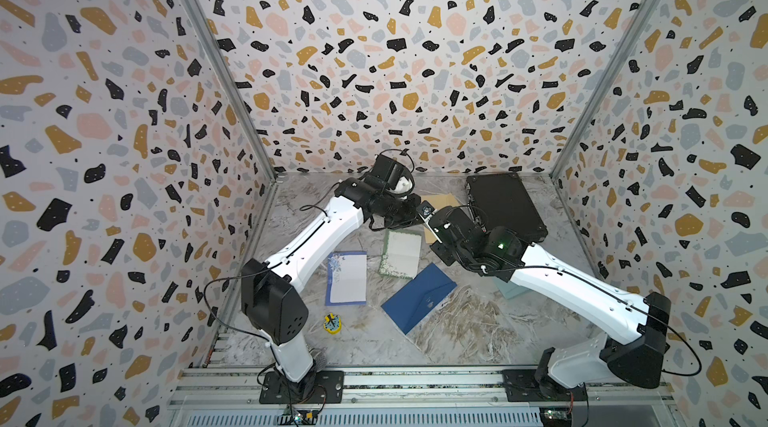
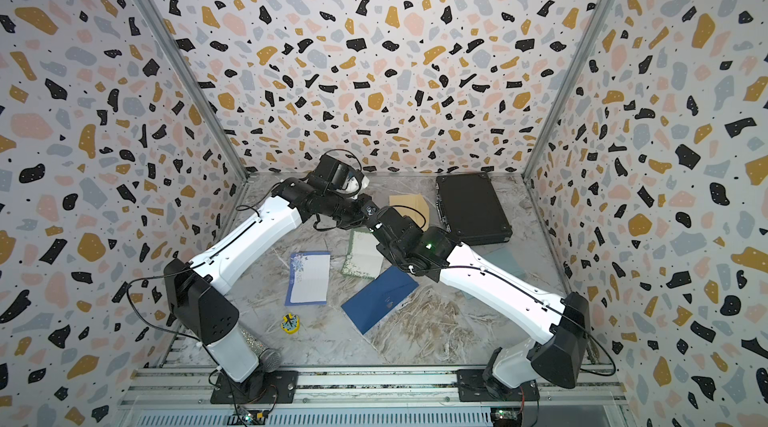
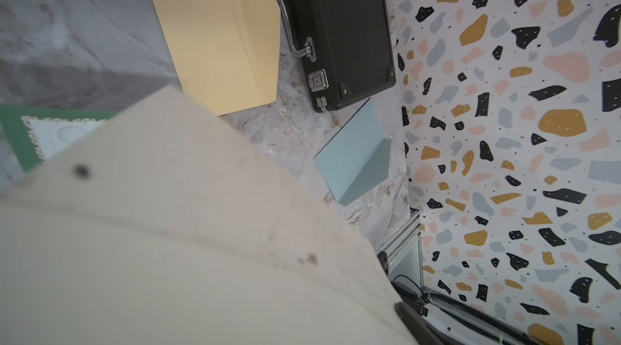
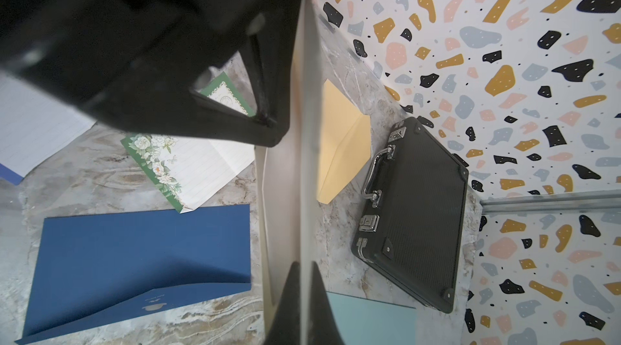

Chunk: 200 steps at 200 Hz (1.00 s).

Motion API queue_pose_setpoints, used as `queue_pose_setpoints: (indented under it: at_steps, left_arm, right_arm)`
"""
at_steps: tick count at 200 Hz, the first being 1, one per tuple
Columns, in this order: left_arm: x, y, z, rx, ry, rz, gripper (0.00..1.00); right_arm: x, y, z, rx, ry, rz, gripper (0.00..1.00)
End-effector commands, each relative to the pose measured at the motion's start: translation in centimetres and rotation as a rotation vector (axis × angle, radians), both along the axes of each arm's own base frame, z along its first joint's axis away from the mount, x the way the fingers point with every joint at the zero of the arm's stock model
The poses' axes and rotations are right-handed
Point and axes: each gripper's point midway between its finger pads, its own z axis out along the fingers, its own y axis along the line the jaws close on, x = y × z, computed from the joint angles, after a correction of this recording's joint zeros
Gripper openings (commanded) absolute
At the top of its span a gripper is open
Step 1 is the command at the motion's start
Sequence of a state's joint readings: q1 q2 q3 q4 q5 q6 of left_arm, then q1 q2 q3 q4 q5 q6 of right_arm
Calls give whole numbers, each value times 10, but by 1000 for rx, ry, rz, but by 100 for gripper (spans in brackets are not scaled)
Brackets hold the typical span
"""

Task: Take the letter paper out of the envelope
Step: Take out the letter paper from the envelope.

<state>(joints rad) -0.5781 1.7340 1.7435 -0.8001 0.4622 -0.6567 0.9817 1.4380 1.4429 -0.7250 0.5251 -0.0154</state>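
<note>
Cream envelope (image 4: 304, 175), held on edge above the table (image 1: 478, 321). We found the right gripper (image 4: 304, 279) clamped on one end and the left gripper (image 4: 272, 125) open further along it. No letter paper showed yet. Its long axis ran from gripper to gripper; we could not tell the open end.

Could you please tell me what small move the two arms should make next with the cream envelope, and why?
Probably ease the left tool away from the right tool, slowly. Only the right is shut on the cream envelope, the left open beside it; the letter paper is not visibly out yet, so pulling apart should start it sliding, once the left pinches the sheet.
</note>
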Motion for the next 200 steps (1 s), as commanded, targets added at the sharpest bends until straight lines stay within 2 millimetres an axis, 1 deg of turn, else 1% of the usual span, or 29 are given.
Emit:
queue_pose_setpoints:
  at_steps: [1, 18, 42, 58, 95, 114, 142, 157, 173, 188, 200]
  left_arm:
    - [5, -5, 25, -46, -52, 8, 0]
    - [5, -7, 40, -86, -61, 19, 0]
    - [5, -11, 57, -147, -54, 21, 0]
    - [5, -14, 62, -178, -40, 19, 0]
    - [6, -16, 72, -233, -28, 27, 0]
    - [8, -13, 77, -246, -35, 38, 0]
    - [14, 1, 86, -264, -57, 77, 0]
    - [17, 8, 87, -276, -58, 95, 0]
    - [19, 15, 84, -284, -57, 109, 0]
    - [18, 19, 78, -285, -53, 120, 0]
    - [16, 20, 68, -280, -41, 119, 0]
  right_arm:
    - [-1, 4, 11, 41, -19, -4, 0]
    - [-1, 3, 0, 30, 2, -13, 0]
    - [3, -6, -13, 53, 62, -61, 0]
    - [8, -12, -17, 80, 103, -81, 0]
    - [13, -18, -26, 72, 164, -102, 0]
    - [16, -25, -29, 119, 209, -138, 0]
    - [22, -40, -32, 205, 279, -216, 0]
    - [27, -48, -31, 265, 310, -260, 0]
    - [32, -62, -31, 343, 345, -332, 0]
    - [34, -76, -35, 410, 386, -408, 0]
    - [32, -89, -41, 446, 415, -486, 0]
